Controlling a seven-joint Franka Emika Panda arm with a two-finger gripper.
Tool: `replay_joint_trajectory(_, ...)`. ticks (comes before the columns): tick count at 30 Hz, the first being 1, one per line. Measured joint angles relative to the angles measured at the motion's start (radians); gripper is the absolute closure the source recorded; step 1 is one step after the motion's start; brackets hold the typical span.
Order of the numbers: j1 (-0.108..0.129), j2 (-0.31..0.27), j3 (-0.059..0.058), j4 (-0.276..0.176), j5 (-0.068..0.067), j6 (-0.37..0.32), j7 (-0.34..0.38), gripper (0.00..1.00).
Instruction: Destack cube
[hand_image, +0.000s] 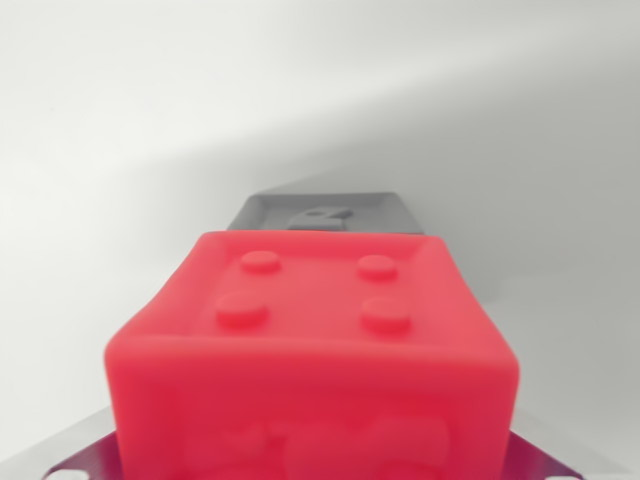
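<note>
Surface (150, 120) was biggest thing in frame: plain pale grey-white, blurred, no edges or marks to read depth from.

Red cube (315, 360) came next, filling lower centre of wrist view, very close to cam. Top face showed four round studs in a square; front face had some raised relief I couldn't resolve, too soft. Bottom edge cut off by frame.

Grey cube (325, 212) sat right behind the red one's far top edge, only a recessed top w/ a raised lump showing. Touching or just beside, couldn't tell. Whether red was stacked on grey, or grey lay beyond it on the surface, couldn't tell either; lower part fully hidden by red.

Metal bits (85, 455) showed at both bottom corners, flat, w/ small holes. Part of my own hardware.

My fingers: tips partly visible at both bottom corners, either side of red cube. Couldn't say how wide they stood or whether they had hold of anything. Red cube being this near and centred suggested it sat between or just below them, but that's a guess.

Key relation for the coming move: red cube dead ahead on cam axis, centred left-right, no long axis since roughly square. If gripped, straight lift clear of grey looked right. Risk: dragging grey along if they're locked by studs.
</note>
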Motion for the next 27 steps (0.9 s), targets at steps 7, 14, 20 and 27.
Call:
replay_joint_trajectory(7,0.001,-0.035,-0.005,-0.004,-0.019,-0.031,0.014,1.0)
replay_joint_trajectory(14,0.001,-0.08,-0.009,-0.006,-0.041,-0.07,0.03,1.0)
replay_joint_trajectory(20,0.001,-0.118,-0.012,-0.007,-0.059,-0.107,0.043,1.0)
replay_joint_trajectory(27,0.001,-0.166,-0.014,-0.007,-0.077,-0.153,0.055,1.0)
